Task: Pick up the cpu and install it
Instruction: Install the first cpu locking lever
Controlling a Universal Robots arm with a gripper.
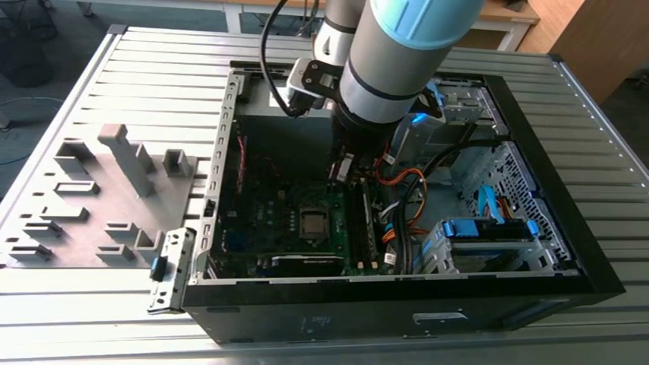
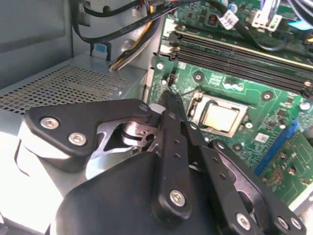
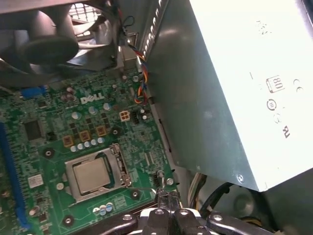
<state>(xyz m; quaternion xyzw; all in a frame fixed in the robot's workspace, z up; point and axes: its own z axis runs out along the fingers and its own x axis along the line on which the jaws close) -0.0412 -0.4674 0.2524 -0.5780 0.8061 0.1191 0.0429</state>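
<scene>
One arm (image 1: pixel 390 68) reaches into the open case (image 1: pixel 406 304). Its gripper (image 1: pixel 345 169) hangs over the green board (image 1: pixel 273 213). In both wrist views the gripper (image 2: pixel 170 100) (image 3: pixel 164 196) has its jaws drawn together with nothing between them, the tips just beside the socket (image 3: pixel 121 166). The cpu (image 3: pixel 92 175) (image 2: pixel 220 119) lies flat in that socket, silver face up, apart from the jaws.

Writing: white brand lettering (image 3: pixel 95 99) is printed on the board, and grey approval marks (image 3: pixel 276 93) sit on the power supply (image 3: pixel 234 98). The white label (image 1: pixel 438 317) on the case front is too small to make out.

Hidden or cut off: in the exterior view the arm covers the gripper's tips. In the second wrist view the black linkage covers the near board. In the first wrist view the fan (image 3: pixel 49 44) is cut by the frame edge. Whether the socket's latch is fastened cannot be told.
</scene>
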